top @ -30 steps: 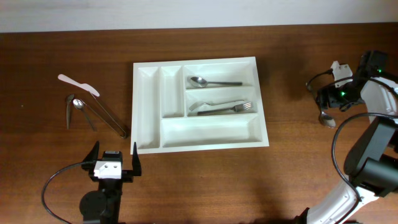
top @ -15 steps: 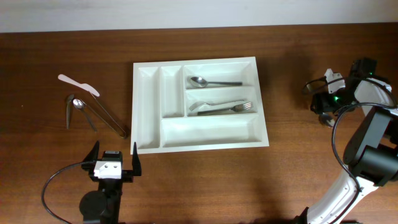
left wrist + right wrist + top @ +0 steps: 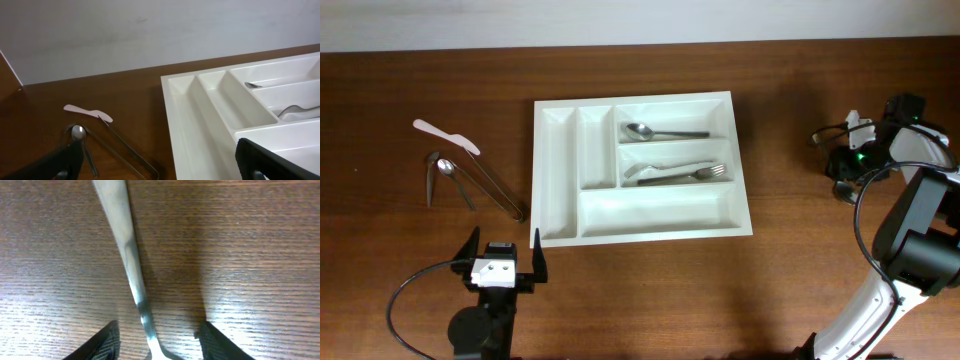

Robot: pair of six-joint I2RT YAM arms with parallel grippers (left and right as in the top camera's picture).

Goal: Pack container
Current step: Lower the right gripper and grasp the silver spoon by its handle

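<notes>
The container (image 3: 655, 212), a white cutlery tray, sits about mid-worktop (image 3: 790, 270). It has two narrow slots on its left and three long ones running across. The far long slot has a spoon (image 3: 660, 131) in it, and the middle one has a fork (image 3: 692, 174) lying with another piece of metal cutlery I can't make out.

The right end effector (image 3: 161, 339) is way over at the right edge of the worktop, well apart from the tray. It's down low over a second spoon (image 3: 843, 190) that's lying flat on the wood. In the wrist view its fingers (image 3: 106, 341) are partly spread with the shiny handle (image 3: 131, 265) running between them. There's a gap on both sides, so it's straddling the handle rather than pinching it.

The left end effector (image 3: 504, 262) is at the near left, just off the tray's near-left corner. Its jaws are spread as wide as they go, with nothing in them and touching nothing.

Left of the tray there's a little pile: a white plastic utensil (image 3: 445, 136) farthest back, and just nearer a pair of tongs (image 3: 490, 190) with a small spoon (image 3: 447, 170) lying just left of them.
</notes>
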